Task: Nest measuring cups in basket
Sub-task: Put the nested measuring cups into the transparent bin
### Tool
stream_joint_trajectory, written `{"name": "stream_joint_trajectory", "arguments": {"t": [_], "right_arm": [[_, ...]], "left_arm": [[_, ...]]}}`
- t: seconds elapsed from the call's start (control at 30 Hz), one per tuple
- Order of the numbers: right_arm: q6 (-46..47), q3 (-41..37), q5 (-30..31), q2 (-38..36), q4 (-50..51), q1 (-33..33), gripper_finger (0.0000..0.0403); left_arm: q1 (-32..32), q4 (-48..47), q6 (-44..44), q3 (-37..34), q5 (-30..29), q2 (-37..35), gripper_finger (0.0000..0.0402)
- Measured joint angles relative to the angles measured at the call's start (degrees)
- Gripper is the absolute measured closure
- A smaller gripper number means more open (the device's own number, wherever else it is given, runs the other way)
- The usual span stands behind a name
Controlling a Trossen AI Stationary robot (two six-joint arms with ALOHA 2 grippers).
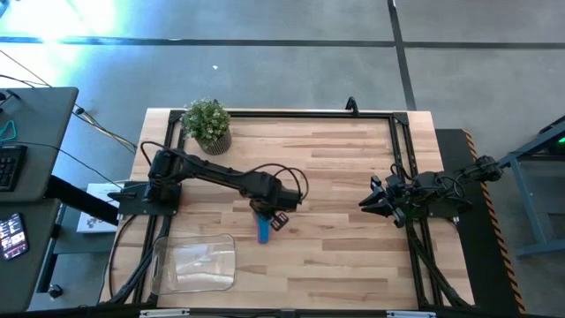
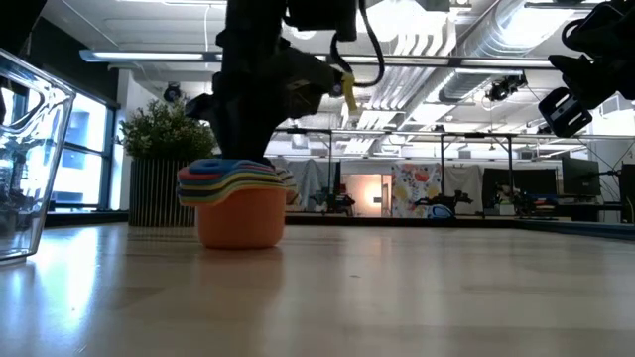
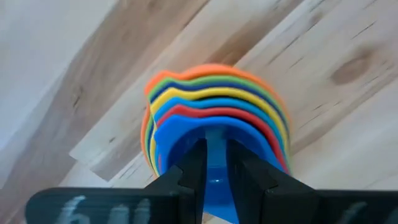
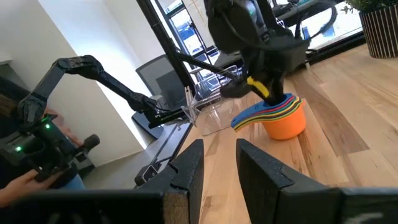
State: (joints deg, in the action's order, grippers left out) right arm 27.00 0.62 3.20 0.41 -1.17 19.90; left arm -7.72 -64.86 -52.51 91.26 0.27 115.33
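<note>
Waiting at the table's near-left corner, the basket point(image 1: 194, 262) is empty, since the measuring cups point(image 2: 238, 203) sit stacked on the wood mid-table. The left gripper point(image 3: 212, 163) is slightly open over the top blue cup there, likely to lift the stack as one. The right gripper point(image 1: 372, 202) idles slightly open at the right edge, holding nothing.

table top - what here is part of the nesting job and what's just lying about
Part of the job:
- nested measuring cups, stacked on the table
- clear basket, holding no cups
- left gripper, slightly open over the blue cup

Just there:
- potted plant
- right gripper, waiting at the right side, holding nothing
</note>
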Motion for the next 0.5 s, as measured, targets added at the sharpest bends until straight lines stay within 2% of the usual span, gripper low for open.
{"name": "stream_joint_trajectory", "arguments": {"t": [0.33, 0.5], "right_arm": [[0.00, 0.00, -0.02, -0.05, 0.00, -0.02, 0.0316], [0.00, 0.00, -0.02, -0.05, 0.02, -0.01, 0.0316]], "left_arm": [[-1.79, 0.23, -5.91, 0.17, 0.44, -3.85, 0.0348], [-5.22, 4.61, -6.93, 0.28, 0.53, -5.67, 0.0348]]}}
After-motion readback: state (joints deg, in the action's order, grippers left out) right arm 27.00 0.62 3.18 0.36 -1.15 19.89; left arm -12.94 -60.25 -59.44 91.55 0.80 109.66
